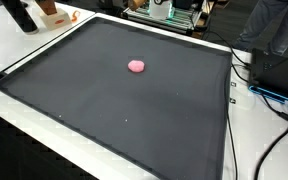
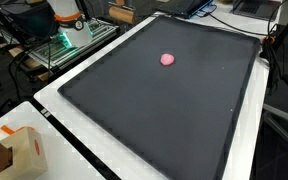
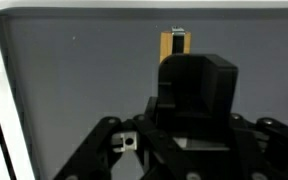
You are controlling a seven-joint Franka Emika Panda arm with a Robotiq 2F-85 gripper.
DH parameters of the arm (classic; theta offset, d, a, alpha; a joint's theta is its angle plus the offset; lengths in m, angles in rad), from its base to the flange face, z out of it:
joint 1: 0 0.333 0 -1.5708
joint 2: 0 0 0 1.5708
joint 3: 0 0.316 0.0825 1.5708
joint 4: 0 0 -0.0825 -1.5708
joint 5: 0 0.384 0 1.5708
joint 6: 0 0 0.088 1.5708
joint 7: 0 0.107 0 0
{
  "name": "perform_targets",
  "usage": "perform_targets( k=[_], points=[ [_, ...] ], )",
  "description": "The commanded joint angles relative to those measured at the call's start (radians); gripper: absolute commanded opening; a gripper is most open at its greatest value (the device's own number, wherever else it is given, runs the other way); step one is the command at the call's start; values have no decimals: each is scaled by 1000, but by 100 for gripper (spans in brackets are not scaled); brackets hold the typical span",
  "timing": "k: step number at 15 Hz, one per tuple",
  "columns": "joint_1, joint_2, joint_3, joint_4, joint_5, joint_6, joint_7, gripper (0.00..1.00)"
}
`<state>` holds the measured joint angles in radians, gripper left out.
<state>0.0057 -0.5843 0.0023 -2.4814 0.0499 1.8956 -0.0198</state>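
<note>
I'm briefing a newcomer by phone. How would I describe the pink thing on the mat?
Look for the big dark mat that covers most of the white table. A small pink lump lies on it, well inside the edges. It is the only thing on the mat and the only pink one; the tan box stands off the mat.

Pink blob (image 1: 136, 66); dark grey mat (image 1: 114, 110), faintly flecked with pale specks, black edging; white bench (image 1: 24, 45); tan box (image 2: 26, 152)
</note>
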Motion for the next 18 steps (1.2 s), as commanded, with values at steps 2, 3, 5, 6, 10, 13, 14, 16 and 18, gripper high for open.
perform_targets(
  k=[2, 3, 5, 6, 10, 13, 14, 16, 18],
  points=[
    [14, 108, -10, 25, 120, 128, 54, 24],
    [15, 131, -12, 27, 141, 164, 53, 24],
    [17, 186, -16, 35, 176, 230, 47, 24],
    [15, 215, -18, 42, 189, 259, 45, 24],
    [13, 324, -32, 76, 238, 328, 21, 24],
    [7, 392, -43, 108, 266, 346, 7, 24],
    [6, 415, -49, 121, 281, 342, -6, 24],
    [0, 459, -61, 148, 310, 331, -34, 24],
    [-7, 495, -73, 170, 344, 323, -79, 24]
  ],
)
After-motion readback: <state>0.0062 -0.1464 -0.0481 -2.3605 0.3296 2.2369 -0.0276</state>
